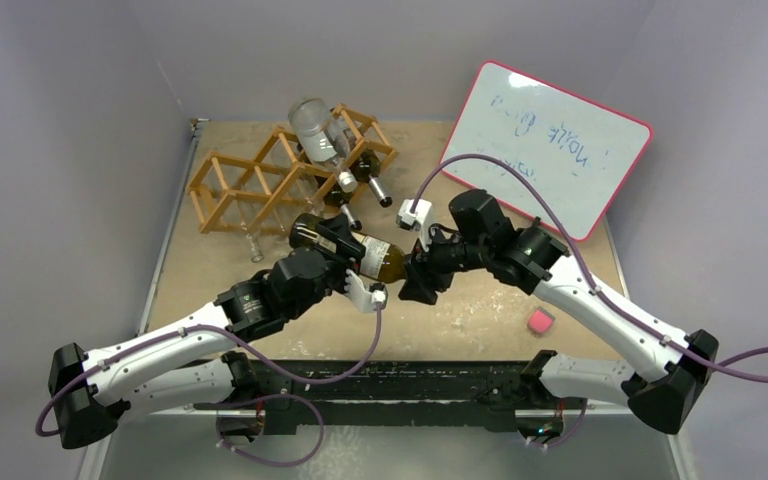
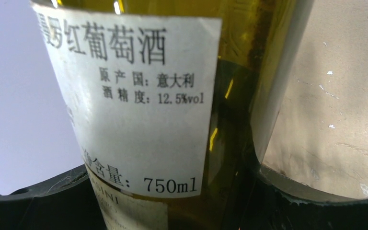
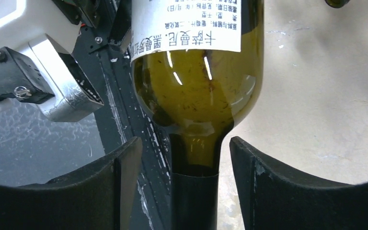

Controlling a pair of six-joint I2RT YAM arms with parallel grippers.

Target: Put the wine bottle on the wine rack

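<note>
The wine bottle (image 1: pixel 358 250), olive-green glass with white labels, lies level above the table's middle, its base toward the wine rack (image 1: pixel 260 185). My left gripper (image 1: pixel 345 265) is shut on its body; in the left wrist view the label (image 2: pixel 134 110) fills the space between the dark fingers (image 2: pixel 311 206). My right gripper (image 1: pixel 415 278) is open around the neck. The right wrist view shows the black-foiled neck (image 3: pixel 194 196) midway between the fingers (image 3: pixel 287 187), a gap on each side. The light wooden lattice rack stands at the back left.
A clear bottle (image 1: pixel 315 128) and two dark bottles (image 1: pixel 372 183) lie in the rack's right cells. A pink-framed whiteboard (image 1: pixel 550 145) leans at the back right. A small pink block (image 1: pixel 539 321) lies near the front right.
</note>
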